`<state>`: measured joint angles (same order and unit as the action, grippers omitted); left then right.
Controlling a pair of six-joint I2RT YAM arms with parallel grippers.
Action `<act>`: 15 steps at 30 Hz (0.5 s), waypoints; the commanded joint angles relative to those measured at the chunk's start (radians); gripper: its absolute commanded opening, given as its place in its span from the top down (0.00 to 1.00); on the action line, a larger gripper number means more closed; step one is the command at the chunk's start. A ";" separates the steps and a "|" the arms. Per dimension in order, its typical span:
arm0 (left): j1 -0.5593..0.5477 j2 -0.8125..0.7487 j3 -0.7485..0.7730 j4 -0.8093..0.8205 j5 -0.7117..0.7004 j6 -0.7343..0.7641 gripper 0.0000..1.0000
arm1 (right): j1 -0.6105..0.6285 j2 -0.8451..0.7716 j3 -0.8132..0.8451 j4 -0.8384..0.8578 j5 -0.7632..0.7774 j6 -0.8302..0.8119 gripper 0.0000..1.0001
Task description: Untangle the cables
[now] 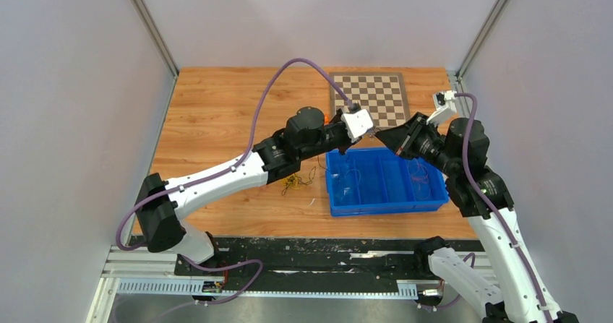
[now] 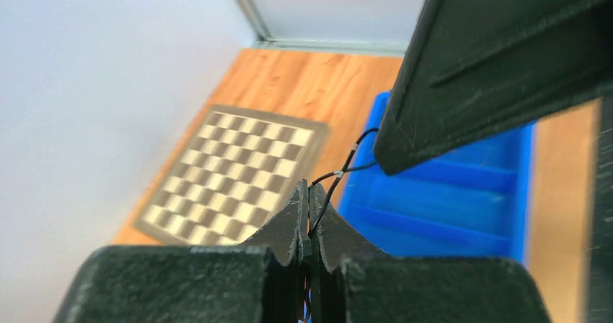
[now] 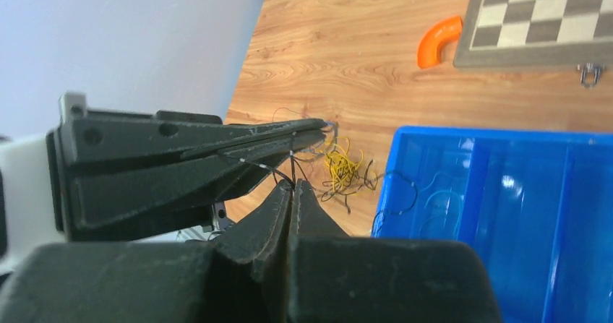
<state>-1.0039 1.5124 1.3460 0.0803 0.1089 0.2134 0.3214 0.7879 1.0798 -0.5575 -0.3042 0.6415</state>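
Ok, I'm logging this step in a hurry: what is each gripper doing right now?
Left gripper: shut, pinching a thin black cable.
Right gripper: shut, pinching what looks like the same black cable.

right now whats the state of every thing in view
left gripper, shut on black wire
right gripper, shut on same wire
black wire, pinched by both grippers, lifted
tangle, knotted, on table
bin, upright, few loose wires inside
chessboard, flat on table
orange elbow, lying beside chessboard
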 commanded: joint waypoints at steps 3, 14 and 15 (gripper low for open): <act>-0.015 -0.086 -0.120 0.260 -0.169 0.513 1.00 | -0.044 0.014 -0.019 -0.114 -0.028 0.182 1.00; -0.004 -0.161 -0.061 0.080 0.015 0.436 1.00 | -0.075 -0.024 0.086 0.086 -0.319 -0.228 0.45; 0.012 -0.157 -0.013 -0.069 0.115 0.348 1.00 | -0.075 -0.050 0.097 0.085 -0.305 -0.348 0.28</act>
<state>-1.0283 1.4082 1.1294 0.2783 0.0452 0.8314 0.2489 0.8078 1.0714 -0.5934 -0.5293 0.7010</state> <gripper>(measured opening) 0.007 0.473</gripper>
